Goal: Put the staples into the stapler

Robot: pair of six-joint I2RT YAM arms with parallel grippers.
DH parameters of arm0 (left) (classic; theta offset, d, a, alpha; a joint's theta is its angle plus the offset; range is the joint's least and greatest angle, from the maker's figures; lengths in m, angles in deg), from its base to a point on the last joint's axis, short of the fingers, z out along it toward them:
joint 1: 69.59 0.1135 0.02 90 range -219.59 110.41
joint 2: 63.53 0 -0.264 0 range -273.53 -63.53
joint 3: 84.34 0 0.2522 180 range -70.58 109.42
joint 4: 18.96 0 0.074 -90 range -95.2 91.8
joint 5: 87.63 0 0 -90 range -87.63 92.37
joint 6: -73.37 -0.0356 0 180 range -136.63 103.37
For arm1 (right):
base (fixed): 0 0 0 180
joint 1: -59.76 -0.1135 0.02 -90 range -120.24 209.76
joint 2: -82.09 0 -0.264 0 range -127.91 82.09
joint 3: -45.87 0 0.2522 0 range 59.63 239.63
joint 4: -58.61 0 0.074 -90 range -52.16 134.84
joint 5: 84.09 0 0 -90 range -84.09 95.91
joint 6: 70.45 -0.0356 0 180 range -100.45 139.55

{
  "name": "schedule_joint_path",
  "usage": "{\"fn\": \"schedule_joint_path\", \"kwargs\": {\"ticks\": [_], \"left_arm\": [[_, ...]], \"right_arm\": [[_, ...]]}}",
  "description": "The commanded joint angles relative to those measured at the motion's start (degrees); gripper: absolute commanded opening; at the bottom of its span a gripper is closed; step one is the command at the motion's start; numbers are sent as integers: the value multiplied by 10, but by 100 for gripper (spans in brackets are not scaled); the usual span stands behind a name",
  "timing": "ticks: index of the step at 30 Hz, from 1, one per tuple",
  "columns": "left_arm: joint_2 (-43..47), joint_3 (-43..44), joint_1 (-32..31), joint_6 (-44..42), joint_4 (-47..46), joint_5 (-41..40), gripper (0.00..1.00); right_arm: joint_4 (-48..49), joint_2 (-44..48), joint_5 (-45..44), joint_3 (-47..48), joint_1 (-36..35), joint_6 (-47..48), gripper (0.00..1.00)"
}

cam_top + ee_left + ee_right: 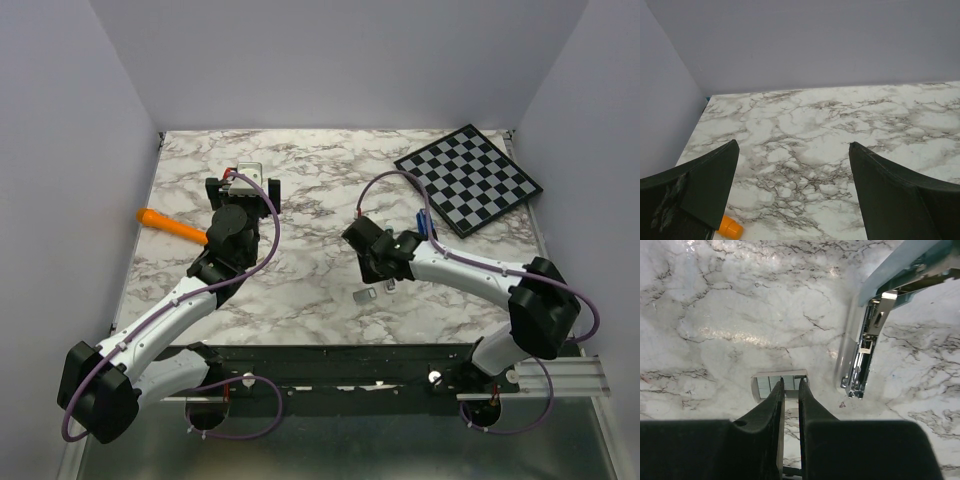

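Right fingers (772, 410) nearly together over small silvery staple block (765, 385), near desk (715, 300) front edge; hold unclear. I'd pinch its narrow sides squarely and keep it level for open light-blue stapler (860, 355). Left fingers (705, 185) wide apart.

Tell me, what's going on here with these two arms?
The right gripper is a little above the marble table, fingers nearly together at a small block of staples. Whether it grips them yet cannot be told. The stapler they should go into lies open right beside them, with its metal channel showing. The left gripper hangs wide open and empty farther back, with an orange stick near it.
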Motion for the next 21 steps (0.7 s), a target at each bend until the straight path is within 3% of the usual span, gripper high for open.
{"fn": "schedule_joint_path", "kwargs": {"ticks": [1, 21], "left_arm": [[10, -5, -3, 7, 1, 9, 99], [11, -5, -4, 7, 2, 9, 99]], "right_arm": [[-39, 30, -47, 18, 9, 13, 18], [-42, 52, -21, -17, 98, 23, 17]]}}
